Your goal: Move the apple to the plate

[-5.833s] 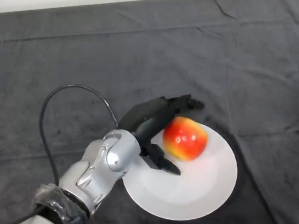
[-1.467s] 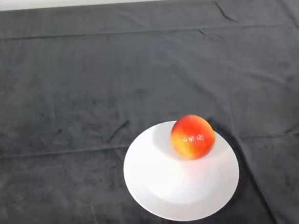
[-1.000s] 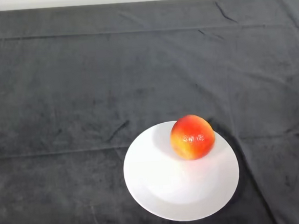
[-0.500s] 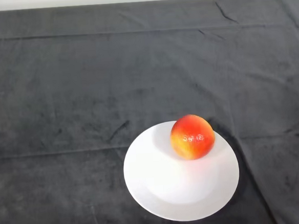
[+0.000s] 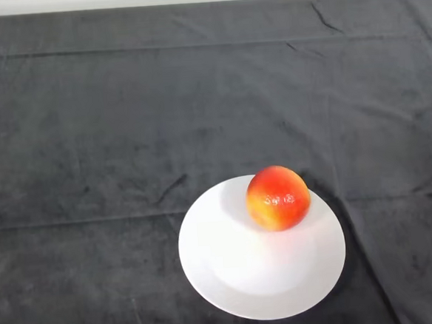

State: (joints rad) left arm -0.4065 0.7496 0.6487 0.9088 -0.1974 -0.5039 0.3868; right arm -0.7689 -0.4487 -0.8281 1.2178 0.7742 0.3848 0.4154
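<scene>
White round plate (image 5: 232,287) nearest, low and right of centre on the dark-cloth surface (image 5: 88,141), lying flat. On its far right part, touching it and close inside the rim, a red-and-yellow apple (image 5: 278,198): near-round, no clear long axis, stem end not discernible, redder toward the top, yellower on the left flank. Beyond, only creased cloth up to the pale far edge; robot hand out of sight, so state impossible to tell.
</scene>
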